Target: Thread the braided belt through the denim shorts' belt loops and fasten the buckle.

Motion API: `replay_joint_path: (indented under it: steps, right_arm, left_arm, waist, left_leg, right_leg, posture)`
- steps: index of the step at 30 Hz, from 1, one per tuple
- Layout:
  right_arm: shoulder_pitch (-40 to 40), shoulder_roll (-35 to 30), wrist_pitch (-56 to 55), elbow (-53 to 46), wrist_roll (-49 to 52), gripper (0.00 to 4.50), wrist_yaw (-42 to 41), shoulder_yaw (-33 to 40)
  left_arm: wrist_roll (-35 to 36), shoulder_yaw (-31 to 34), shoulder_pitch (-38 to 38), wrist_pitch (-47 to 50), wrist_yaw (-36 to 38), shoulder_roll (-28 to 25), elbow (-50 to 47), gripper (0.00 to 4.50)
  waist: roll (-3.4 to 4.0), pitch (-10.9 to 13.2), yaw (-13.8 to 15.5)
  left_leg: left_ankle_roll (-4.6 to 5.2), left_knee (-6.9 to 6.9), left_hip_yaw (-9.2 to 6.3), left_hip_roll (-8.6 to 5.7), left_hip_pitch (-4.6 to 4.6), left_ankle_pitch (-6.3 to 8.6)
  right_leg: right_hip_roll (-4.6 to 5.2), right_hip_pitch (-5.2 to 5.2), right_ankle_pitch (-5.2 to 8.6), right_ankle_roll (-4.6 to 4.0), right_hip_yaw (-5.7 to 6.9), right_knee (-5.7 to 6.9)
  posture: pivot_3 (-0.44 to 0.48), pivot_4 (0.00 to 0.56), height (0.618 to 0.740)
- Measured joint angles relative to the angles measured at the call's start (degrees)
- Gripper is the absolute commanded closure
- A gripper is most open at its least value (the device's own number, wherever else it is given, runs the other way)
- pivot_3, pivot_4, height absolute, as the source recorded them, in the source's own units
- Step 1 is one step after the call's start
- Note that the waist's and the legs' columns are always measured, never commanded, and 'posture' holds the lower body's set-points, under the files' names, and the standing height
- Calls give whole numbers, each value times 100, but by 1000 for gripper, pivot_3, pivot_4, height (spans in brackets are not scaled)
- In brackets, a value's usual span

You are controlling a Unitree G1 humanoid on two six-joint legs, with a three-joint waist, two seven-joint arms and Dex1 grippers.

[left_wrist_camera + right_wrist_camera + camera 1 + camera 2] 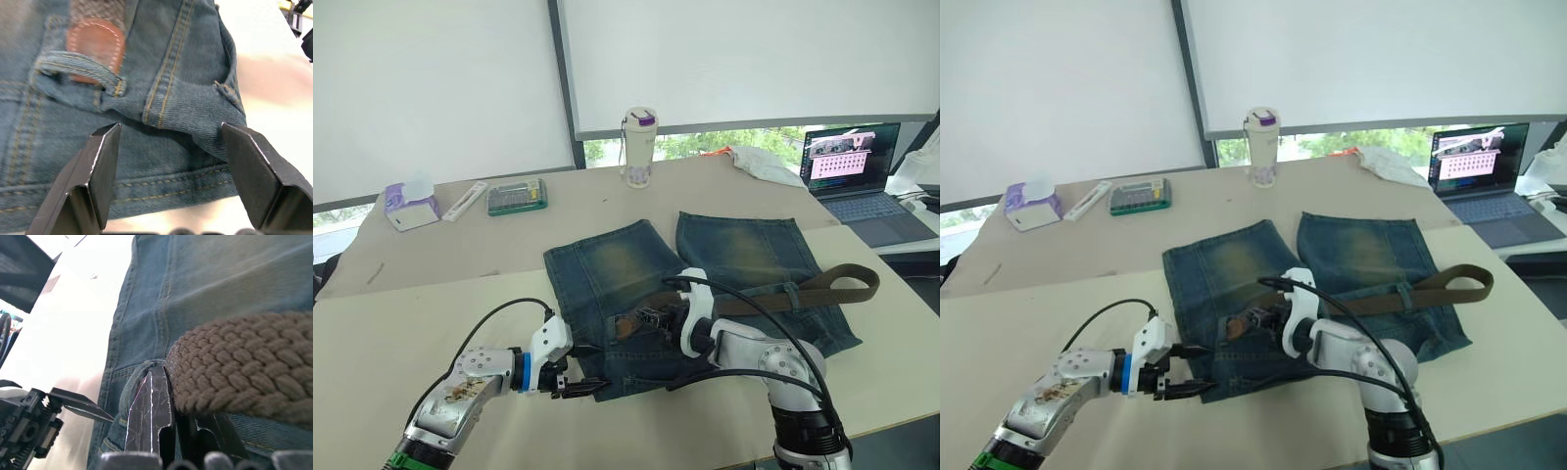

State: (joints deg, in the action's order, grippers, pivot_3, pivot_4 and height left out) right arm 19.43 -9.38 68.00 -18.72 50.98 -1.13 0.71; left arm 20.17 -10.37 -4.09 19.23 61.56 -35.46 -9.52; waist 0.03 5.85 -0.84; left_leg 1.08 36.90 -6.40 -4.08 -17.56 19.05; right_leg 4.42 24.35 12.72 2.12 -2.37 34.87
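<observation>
Gripping the braided belt [234,367] at the denim shorts' [636,264] waistband.
Left end effector [570,384] gapes empty at the near waistband corner; right end effector [651,318] pinches the belt mid-waistband; farther, its strap loops off the shorts' right side across the counter [460,264].

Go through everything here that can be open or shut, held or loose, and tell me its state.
left end effector: open, at the waistband edge of the denim shorts
right end effector: shut on the braided belt
braided belt: lying across the shorts, unfastened
laptop: open, screen lit
bottle: upright, lid on
</observation>
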Motion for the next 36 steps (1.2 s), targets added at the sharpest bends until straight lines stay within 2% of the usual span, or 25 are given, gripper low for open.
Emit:
replay_joint_path:
  steps: [5,8,17,24,30,33,36]
  right_arm:
    - [62,2,-1,95,-262,4500,-38,-132]
    - [93,36,-27,325,-518,4500,-173,-359]
    - [235,235,-395,765,-915,4500,-834,-577]
    - [448,376,-489,992,-1037,4500,-1263,-664]
    - [402,396,-490,983,-1027,4500,-1445,-602]
    - [378,396,-489,947,-1027,4500,-1500,-556]
    - [376,413,-490,903,-1027,4500,-1531,-544]
  left_arm:
    - [11,-112,-88,116,-51,198,7,1046]
    - [174,-67,-210,498,-170,337,5,1046]
    - [975,663,-110,1881,-522,110,-134,1046]
    - [1813,1246,-300,3109,-1315,606,-123,1046]
    - [2282,1677,-451,3619,-1669,692,-105,1046]
    - [2462,1844,-536,3749,-1798,800,-77,1865]
    - [2536,1845,-574,3872,-1831,828,-77,2987]
  waist:
    - [0,0,5]
    - [0,-1,0]
    - [1,-1,-40]
    - [1,-1,-34]
    - [1,-1,-33]
    - [1,-1,-31]
    - [1,-1,-31]
  left_leg:
    - [0,0,0,1,0,0]
    - [-1,1,-1,0,1,-1]
    - [-1,0,-3,2,10,-1]
    - [-23,1,-5,0,7,-13]
    - [-33,0,-5,0,6,-18]
    - [-33,0,-5,0,6,-19]
    - [-35,0,-5,0,6,-19]
  right_leg:
    - [-1,0,0,0,1,2]
    - [-2,-1,0,0,2,4]
    - [-8,-2,0,0,2,6]
    - [-5,1,0,0,3,7]
    - [-6,4,0,0,3,8]
    - [-5,3,0,0,2,8]
    - [-5,3,0,-1,2,8]
  posture:
    - [0,150,740]
    - [0,150,740]
    - [0,150,740]
    - [0,150,740]
    - [0,150,740]
    - [0,150,740]
    - [0,150,740]
